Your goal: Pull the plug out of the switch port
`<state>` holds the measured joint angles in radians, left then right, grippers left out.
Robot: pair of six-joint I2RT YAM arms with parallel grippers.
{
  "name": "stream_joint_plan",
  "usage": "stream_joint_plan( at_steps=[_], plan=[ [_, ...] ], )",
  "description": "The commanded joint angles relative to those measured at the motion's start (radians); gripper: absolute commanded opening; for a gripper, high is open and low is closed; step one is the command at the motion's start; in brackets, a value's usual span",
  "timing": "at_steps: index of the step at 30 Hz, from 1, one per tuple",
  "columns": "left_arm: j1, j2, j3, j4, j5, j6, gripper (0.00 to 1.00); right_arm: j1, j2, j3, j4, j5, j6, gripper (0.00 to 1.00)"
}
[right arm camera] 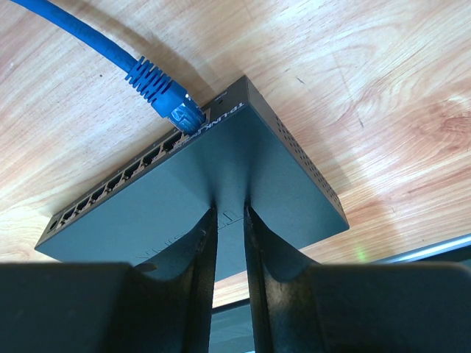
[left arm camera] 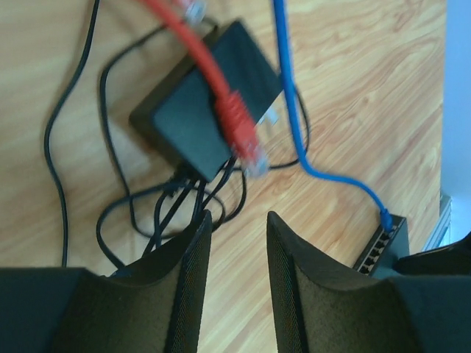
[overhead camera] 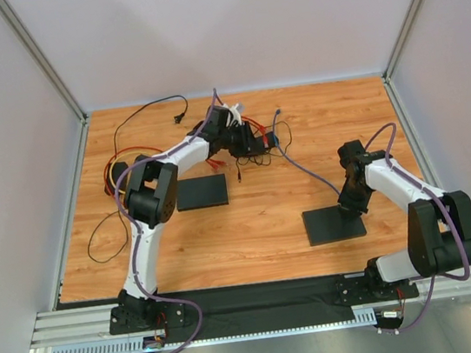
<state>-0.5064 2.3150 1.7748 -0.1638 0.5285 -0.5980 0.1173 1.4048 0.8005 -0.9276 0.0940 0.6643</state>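
A flat black network switch point(right arm camera: 221, 198) lies on the wooden table point(overhead camera: 259, 217) with a blue cable's plug point(right arm camera: 176, 110) still seated in an end port. The right gripper point(right arm camera: 229, 250) presses its narrowly parted fingers down on the switch's top. The left gripper point(left arm camera: 237, 243), fingers apart and empty, hovers near a loose red plug point(left arm camera: 239, 129) above a small black box point(left arm camera: 199, 110).

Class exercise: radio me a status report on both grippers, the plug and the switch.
Left gripper open, empty, over a red cable. Right gripper pressing down the switch. Blue plug still in its port. Nothing blocking.
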Motion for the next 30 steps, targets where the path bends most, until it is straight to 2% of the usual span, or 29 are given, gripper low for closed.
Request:
stream_joint_plan(
  at_steps=[1,3,7,9,10,13,18,24,30],
  plan=[
    [-0.006,-0.137,-0.066,0.108,-0.004,-0.040,0.43,0.004,0.057,-0.063,0.076,0.039,-0.002,0.23],
    [-0.011,-0.173,-0.107,0.144,-0.016,-0.060,0.43,0.004,0.043,-0.060,0.069,0.042,0.000,0.23],
    [-0.050,-0.247,-0.280,0.335,-0.033,-0.109,0.43,0.004,0.017,-0.049,0.047,0.052,0.003,0.23],
    [-0.102,-0.278,-0.366,0.401,-0.042,-0.129,0.43,0.002,0.016,-0.046,0.038,0.056,0.008,0.23],
    [-0.125,-0.284,-0.385,0.467,-0.039,-0.141,0.43,-0.001,0.013,-0.044,0.030,0.058,0.014,0.23],
    [-0.205,-0.267,-0.411,0.533,-0.036,-0.177,0.43,-0.027,-0.003,-0.046,0.029,0.039,0.024,0.23],
    [-0.303,-0.132,-0.296,0.581,0.036,-0.261,0.42,-0.086,-0.062,-0.046,0.009,0.052,0.035,0.23],
    [-0.362,-0.029,-0.281,0.696,0.044,-0.399,0.42,-0.157,-0.083,-0.040,-0.007,0.010,0.015,0.23],
    [-0.431,0.043,-0.152,0.541,0.007,-0.350,0.43,-0.157,-0.056,-0.067,0.027,-0.025,0.015,0.23]
  ],
)
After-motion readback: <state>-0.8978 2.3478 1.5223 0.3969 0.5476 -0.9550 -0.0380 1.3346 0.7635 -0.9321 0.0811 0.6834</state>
